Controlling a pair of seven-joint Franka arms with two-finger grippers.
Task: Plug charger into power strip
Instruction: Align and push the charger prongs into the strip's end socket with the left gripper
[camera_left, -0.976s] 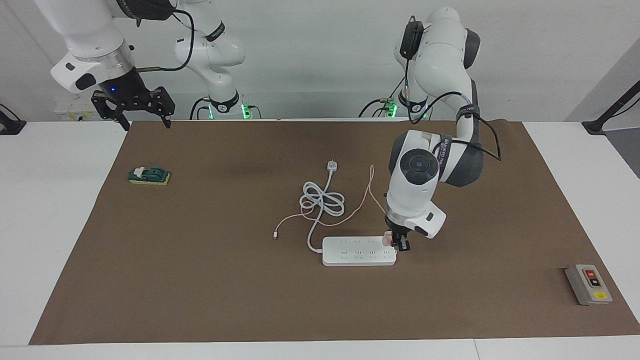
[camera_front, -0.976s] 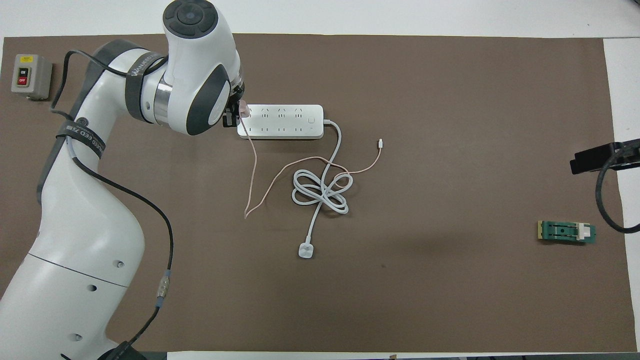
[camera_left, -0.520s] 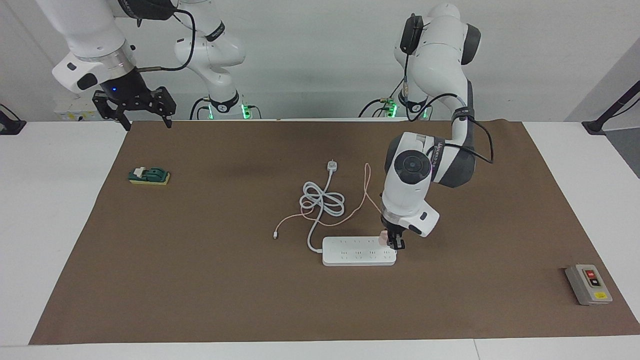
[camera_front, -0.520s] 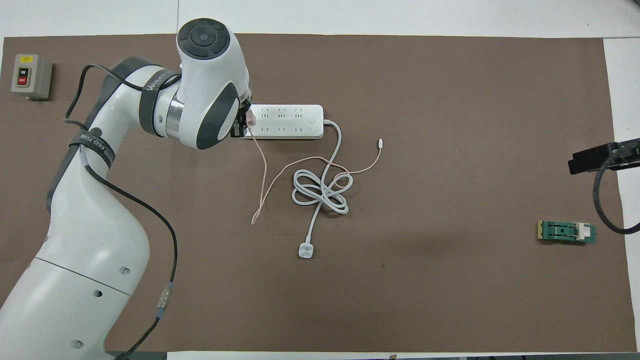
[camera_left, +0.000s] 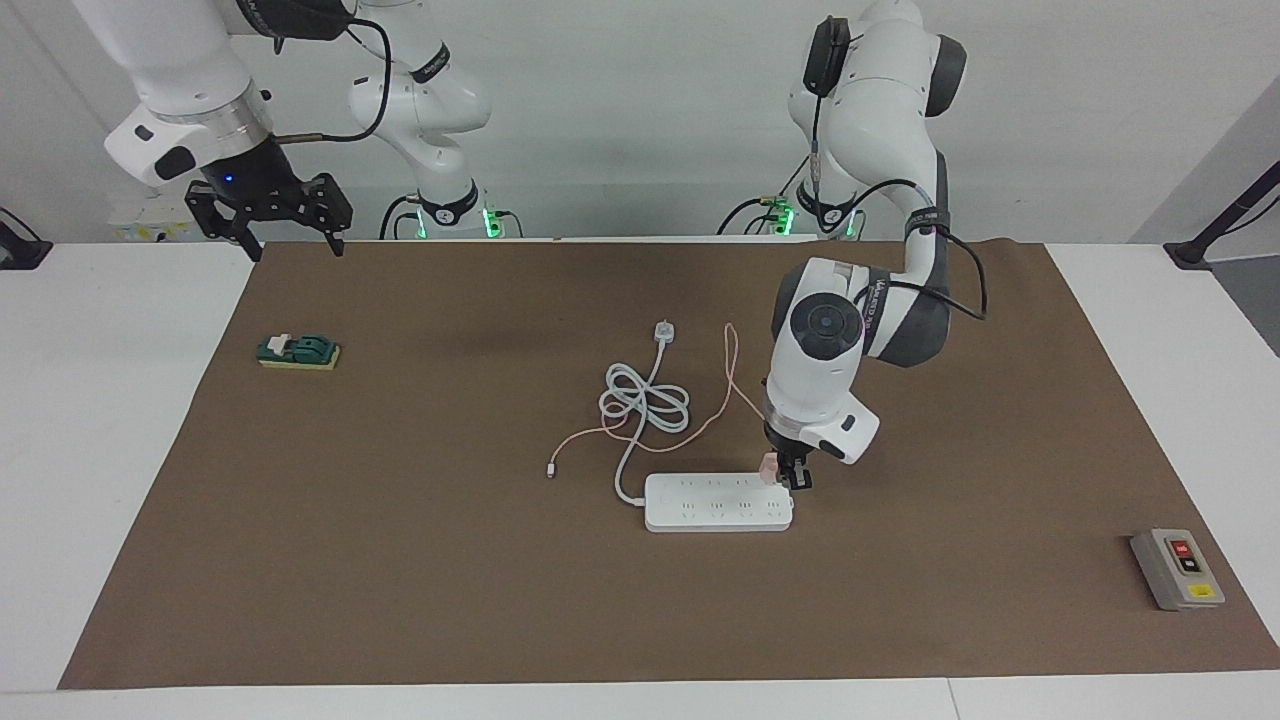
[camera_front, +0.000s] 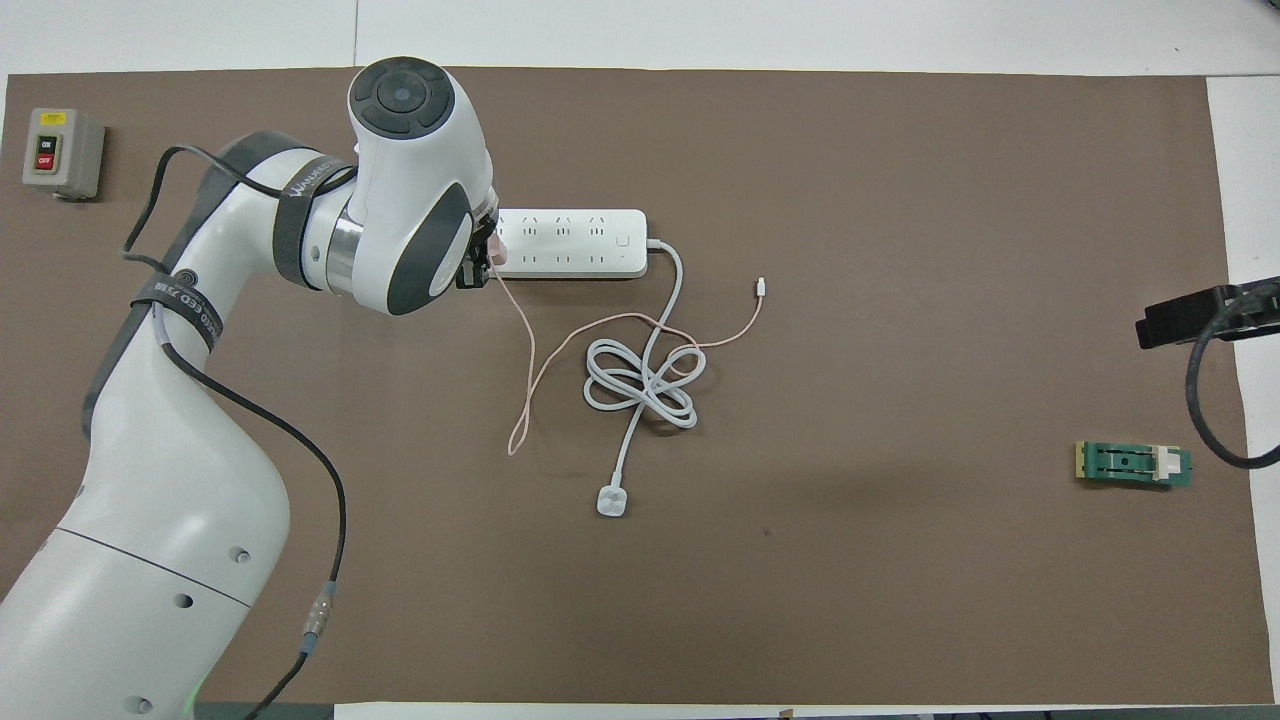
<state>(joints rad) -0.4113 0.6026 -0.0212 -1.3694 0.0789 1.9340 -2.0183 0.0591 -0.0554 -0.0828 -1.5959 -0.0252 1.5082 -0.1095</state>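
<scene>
You had the charger (camera_left: 769, 466) pinched in the left gripper (camera_left: 790, 478), held just over the end of the strip (camera_left: 718, 503) toward the left arm's end of the worktop (camera_left: 400, 560), at its row of sockets nearer the robots. Whether the prongs had met a socket could not be told.

The charger looked light and rigid, a small cube best gripped by two flat sides so the prongs point straight down; its thin cable (camera_front: 530, 350) is limp and trailed back toward the robots, likely to tug only a little. The strip looked light too and lay loose, so it might slide or tip under a skewed push.

Your left arm reached out over the worktop, wrist bent steeply down, fingers pointing nearly vertical at the strip's end.

Your right gripper (camera_left: 268, 212) waited, raised over the worktop's edge at the right arm's end, fingers spread and holding nothing, well apart from the strip.
</scene>
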